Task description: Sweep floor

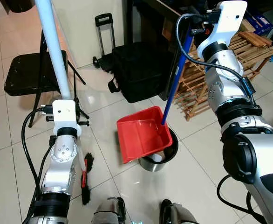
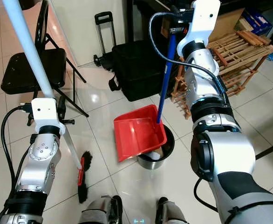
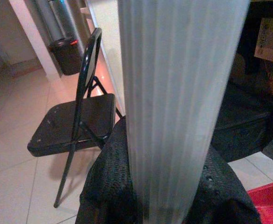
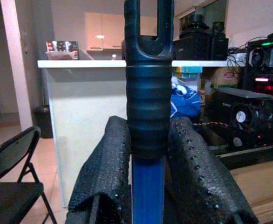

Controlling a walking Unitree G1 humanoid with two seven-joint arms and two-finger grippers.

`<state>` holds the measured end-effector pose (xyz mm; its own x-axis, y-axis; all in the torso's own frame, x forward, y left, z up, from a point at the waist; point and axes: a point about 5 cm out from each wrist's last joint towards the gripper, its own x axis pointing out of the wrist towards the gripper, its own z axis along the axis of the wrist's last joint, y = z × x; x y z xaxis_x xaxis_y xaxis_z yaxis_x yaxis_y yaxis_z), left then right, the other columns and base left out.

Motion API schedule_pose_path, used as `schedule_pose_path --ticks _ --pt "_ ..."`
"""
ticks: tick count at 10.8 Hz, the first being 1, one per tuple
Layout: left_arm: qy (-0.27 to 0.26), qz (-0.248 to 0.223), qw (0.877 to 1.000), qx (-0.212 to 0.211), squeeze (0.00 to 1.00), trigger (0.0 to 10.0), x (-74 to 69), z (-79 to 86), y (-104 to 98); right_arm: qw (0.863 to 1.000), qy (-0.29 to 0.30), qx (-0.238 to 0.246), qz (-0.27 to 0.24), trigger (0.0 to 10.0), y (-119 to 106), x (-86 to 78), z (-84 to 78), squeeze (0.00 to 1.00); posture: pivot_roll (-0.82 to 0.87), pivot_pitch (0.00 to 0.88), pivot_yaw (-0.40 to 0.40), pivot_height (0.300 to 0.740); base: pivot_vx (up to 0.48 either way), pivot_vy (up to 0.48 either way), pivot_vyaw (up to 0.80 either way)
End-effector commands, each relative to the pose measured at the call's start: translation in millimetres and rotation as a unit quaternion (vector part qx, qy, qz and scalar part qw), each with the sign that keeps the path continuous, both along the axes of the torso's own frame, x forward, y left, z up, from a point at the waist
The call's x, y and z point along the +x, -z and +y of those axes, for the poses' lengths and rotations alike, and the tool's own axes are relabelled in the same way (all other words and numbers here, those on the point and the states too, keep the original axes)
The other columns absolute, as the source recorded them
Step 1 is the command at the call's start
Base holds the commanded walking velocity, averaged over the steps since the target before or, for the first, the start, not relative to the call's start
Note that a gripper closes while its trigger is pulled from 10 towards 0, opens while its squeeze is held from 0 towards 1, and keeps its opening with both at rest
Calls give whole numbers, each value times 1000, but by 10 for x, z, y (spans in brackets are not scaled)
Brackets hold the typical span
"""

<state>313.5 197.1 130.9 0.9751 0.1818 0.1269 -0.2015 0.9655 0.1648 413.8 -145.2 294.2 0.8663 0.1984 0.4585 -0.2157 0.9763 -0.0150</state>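
left gripper (image 3: 167, 196) clamps white broom pole (image 1: 52, 46) | right gripper (image 4: 148, 186) clamps blue dustpan handle (image 1: 176, 79) | red dustpan (image 1: 143, 133) tilted over metal bin (image 1: 160, 161)

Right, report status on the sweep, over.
Left claw shut on white broom handle, brush head on floor. Right claw shut on blue dustpan handle; red dustpan tipped over metal bin. Black bag beyond.

Left claw (image 3: 169, 196) low and right claw (image 4: 148, 186) raised high, both clamped.
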Motion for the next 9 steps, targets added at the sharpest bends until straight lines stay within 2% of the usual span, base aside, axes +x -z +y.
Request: schedule_pose_path --ticks 1,9 --pt "-14 -17 1000 3 0 10000 -17 62 -44 1000 -5 6 -19 10000 -102 -10 13 0 53 82 54 740 0 0 0" --pt "-15 -17 1000 2 0 10000 -25 52 -37 1000 -7 -1 -16 10000 -83 -9 19 0 55 82 47 740 0 0 0"
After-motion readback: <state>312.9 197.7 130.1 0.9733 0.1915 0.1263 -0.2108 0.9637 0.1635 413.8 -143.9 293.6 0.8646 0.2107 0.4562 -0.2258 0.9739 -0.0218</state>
